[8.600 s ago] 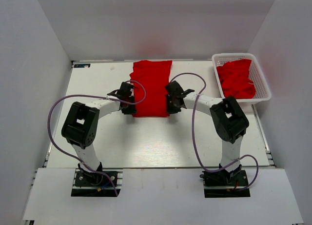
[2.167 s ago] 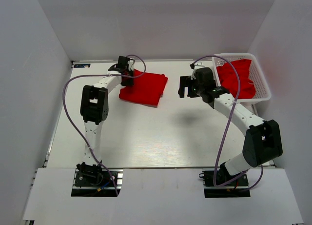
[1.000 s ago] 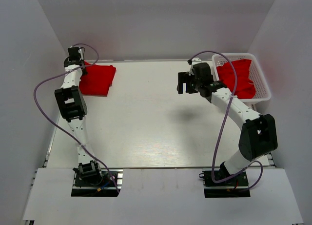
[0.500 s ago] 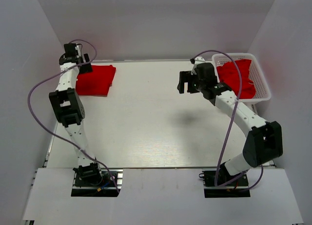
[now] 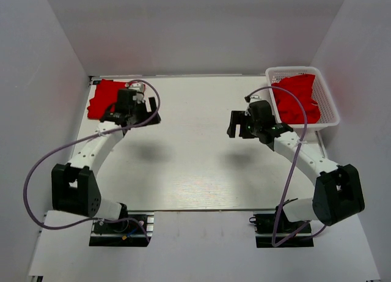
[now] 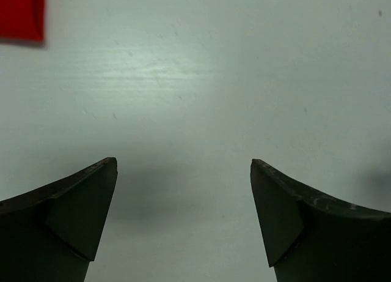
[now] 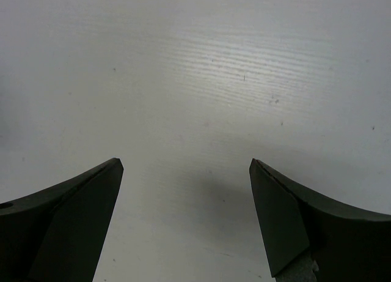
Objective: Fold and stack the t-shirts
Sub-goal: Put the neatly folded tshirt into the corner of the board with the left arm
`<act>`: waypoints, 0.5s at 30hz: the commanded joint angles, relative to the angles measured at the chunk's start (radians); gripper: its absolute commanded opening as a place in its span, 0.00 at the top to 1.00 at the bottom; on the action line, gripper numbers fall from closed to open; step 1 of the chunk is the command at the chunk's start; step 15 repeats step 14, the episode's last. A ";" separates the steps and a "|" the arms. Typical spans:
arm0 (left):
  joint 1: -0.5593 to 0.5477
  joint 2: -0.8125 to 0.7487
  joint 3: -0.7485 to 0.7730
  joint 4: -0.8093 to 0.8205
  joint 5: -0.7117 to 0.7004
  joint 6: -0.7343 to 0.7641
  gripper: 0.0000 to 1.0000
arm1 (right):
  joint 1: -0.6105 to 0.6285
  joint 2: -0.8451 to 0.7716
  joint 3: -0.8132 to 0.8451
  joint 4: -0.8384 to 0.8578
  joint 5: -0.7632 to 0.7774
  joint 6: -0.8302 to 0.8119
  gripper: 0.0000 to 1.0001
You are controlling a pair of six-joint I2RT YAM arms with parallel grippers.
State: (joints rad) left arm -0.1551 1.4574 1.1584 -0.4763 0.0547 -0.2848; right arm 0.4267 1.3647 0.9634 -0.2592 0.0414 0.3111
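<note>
One folded red t-shirt [image 5: 99, 99] lies flat at the far left corner of the table; its corner shows at the top left of the left wrist view [image 6: 21, 13]. More red t-shirts [image 5: 296, 98] are heaped in the white basket [image 5: 293, 68] at the far right. My left gripper [image 5: 146, 115] hovers just right of the folded shirt, open and empty [image 6: 183, 166], clear of the cloth. Left of the basket, my right gripper [image 5: 236, 124] hangs over bare table, open with nothing between its fingers [image 7: 186, 163].
White walls close in the table on the left, back and right. The basket sits against the right wall. Purple cables loop from both arms. Bare white tabletop [image 5: 189, 153] spans the space between the grippers and the arm bases.
The left gripper opened, let go of the folded shirt at the far left corner and drew back to its right. The right gripper moved a little nearer.
</note>
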 commanded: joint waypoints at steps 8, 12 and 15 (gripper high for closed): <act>-0.162 -0.290 -0.261 0.042 -0.113 -0.105 0.00 | 0.003 -0.174 -0.207 0.172 -0.066 0.105 0.10; -0.182 -0.286 -0.260 0.024 -0.151 -0.096 0.00 | 0.003 -0.210 -0.250 0.196 -0.077 0.092 0.10; -0.192 -0.276 -0.259 0.024 -0.142 -0.096 0.00 | 0.003 -0.222 -0.256 0.190 -0.071 0.120 0.10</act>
